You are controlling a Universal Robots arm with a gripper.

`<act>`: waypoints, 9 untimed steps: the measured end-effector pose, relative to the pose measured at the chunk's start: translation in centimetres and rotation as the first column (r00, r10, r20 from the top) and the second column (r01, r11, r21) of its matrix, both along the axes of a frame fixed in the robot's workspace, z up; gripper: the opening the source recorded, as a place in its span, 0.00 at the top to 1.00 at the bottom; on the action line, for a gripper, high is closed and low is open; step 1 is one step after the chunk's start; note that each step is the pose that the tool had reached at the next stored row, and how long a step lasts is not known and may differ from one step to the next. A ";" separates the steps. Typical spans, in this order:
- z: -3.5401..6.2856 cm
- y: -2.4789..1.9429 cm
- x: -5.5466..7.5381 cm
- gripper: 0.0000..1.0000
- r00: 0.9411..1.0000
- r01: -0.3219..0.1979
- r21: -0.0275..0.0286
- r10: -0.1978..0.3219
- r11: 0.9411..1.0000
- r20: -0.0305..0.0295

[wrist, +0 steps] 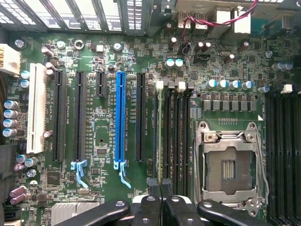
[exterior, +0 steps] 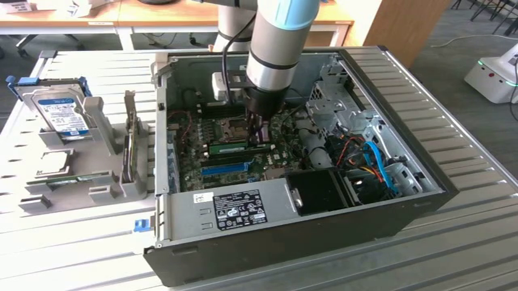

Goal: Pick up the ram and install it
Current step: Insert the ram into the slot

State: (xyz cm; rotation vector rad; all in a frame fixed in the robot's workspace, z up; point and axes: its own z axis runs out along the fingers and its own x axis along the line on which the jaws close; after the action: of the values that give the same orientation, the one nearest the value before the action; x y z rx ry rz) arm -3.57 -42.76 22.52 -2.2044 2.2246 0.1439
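Slatted grey bench (exterior: 469, 230) carries the open computer case (exterior: 267, 254) nearest you. Deeper inside, over the motherboard (exterior: 194, 173), your hand (exterior: 261, 138) is pressed nearly together, apparently pinching the ram (exterior: 230, 147) at one end. It stands on edge along the memory slots (wrist: 175, 136). You seem to be at the seating step, which calls for square alignment and even downward pressure.

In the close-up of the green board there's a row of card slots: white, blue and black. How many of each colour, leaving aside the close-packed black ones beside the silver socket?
White slot: 1
Blue slot: 1
Black slots: 4, including the short slot
Total: 6
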 end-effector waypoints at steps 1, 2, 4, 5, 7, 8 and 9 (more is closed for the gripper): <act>-0.06 0.00 0.0 0.88 1.000 0.000 0.000 0.000 1.000 0.000; -0.12 0.00 0.0 0.88 1.000 0.000 0.000 0.000 1.000 0.000; -0.22 0.00 0.0 0.88 1.000 0.000 0.000 0.000 1.000 0.000; -0.23 -0.01 0.0 0.88 1.000 0.000 0.000 0.000 1.000 0.000; -0.23 0.00 0.0 0.88 1.000 0.000 0.000 0.000 1.000 0.000; -0.24 0.00 0.0 0.88 1.000 0.000 0.000 0.000 1.000 0.000; -0.24 0.00 0.0 0.88 1.000 0.000 0.000 0.000 1.000 0.000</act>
State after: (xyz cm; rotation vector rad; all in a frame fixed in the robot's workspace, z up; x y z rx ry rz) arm -3.57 -42.76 22.28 -2.2043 2.2245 0.1439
